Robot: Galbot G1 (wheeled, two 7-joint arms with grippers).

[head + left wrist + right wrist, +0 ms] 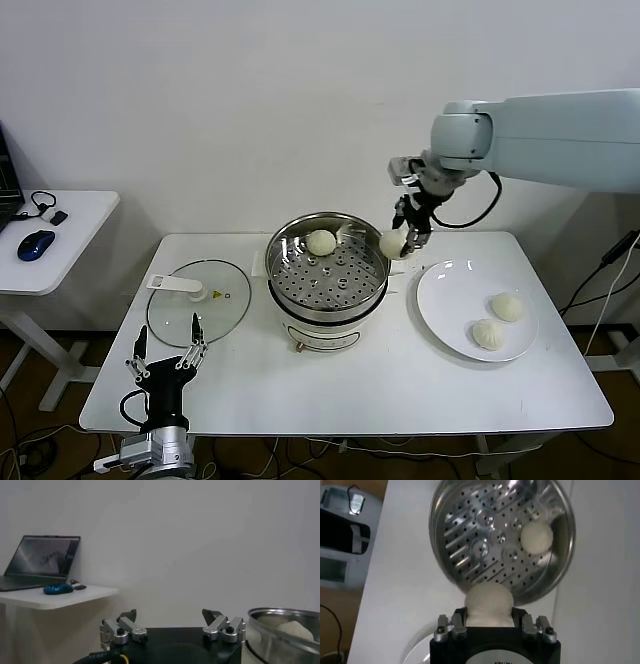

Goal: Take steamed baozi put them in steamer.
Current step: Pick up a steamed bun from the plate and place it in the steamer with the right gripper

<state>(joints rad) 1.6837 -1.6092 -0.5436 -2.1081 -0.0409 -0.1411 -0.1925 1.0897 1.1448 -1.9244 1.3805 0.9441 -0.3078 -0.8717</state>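
White bun held just above the steamer's rim.

Soft and round, the carried baozi (392, 244) sits squeezed between the two fingers of the right gripper (404, 240), so the jaws are closed on it. It hangs over the right edge of the steamer (327, 296), just outside the holed tray (485, 540), so the tray lies to the robot's left of the bun and a little lower. The next move likely needs a short push left, then down. A bun has no long side, so any turn will do. One baozi in the steamer (321, 242) already rests near the back wall. Two more plate buns (497, 320) wait on the white plate (440, 300). The left gripper (166, 352) is parked high by the glass lid (198, 302), jaws spread apart, well away.
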